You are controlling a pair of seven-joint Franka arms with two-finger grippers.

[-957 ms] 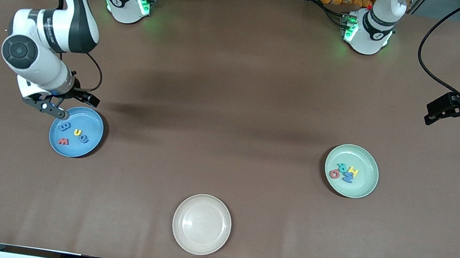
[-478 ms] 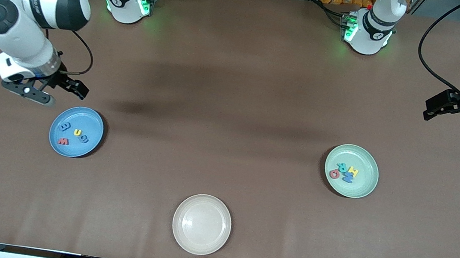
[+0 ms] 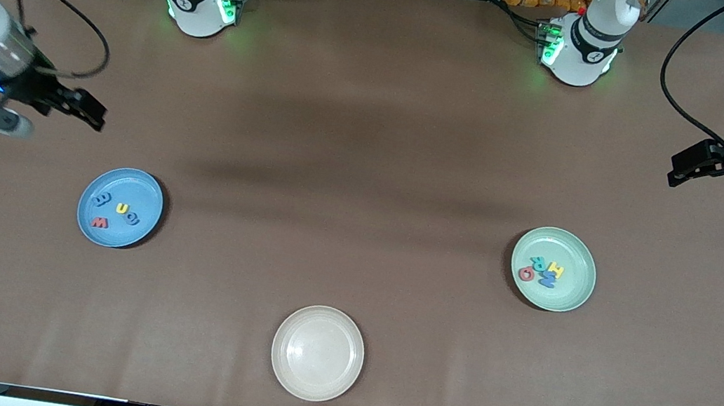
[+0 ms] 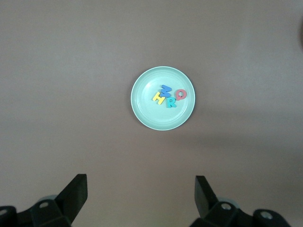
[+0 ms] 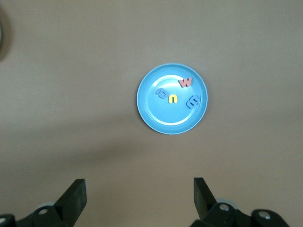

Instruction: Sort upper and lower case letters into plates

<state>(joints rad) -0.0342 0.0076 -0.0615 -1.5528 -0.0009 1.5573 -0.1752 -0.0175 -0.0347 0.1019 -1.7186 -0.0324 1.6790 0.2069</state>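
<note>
The blue plate (image 3: 144,190) lies toward the right arm's end and holds several toy letters: two blue, a yellow one (image 3: 120,207) and a red one (image 3: 99,223). It also shows in the right wrist view (image 5: 156,118). The pale mint green plate (image 3: 568,296) lies toward the left arm's end and holds a red (image 3: 526,273), a teal, a yellow and a blue letter. It also shows in the left wrist view (image 4: 147,111). My right gripper (image 3: 60,107) (image 5: 139,184) is open and empty, high over bare table beside the blue plate. My left gripper (image 3: 704,175) (image 4: 141,182) is open and empty, high over bare table beside the green plate.
An empty cream-white plate (image 3: 317,352) lies at the middle of the table, nearest to the front camera. The two arm bases stand along the table's edge farthest from that camera. The brown tabletop (image 3: 368,161) lies bare between the plates.
My right gripper has risen from the blue plate's rim and swung outward toward its end of the table. The left arm has hardly moved. The letters lie as before.
</note>
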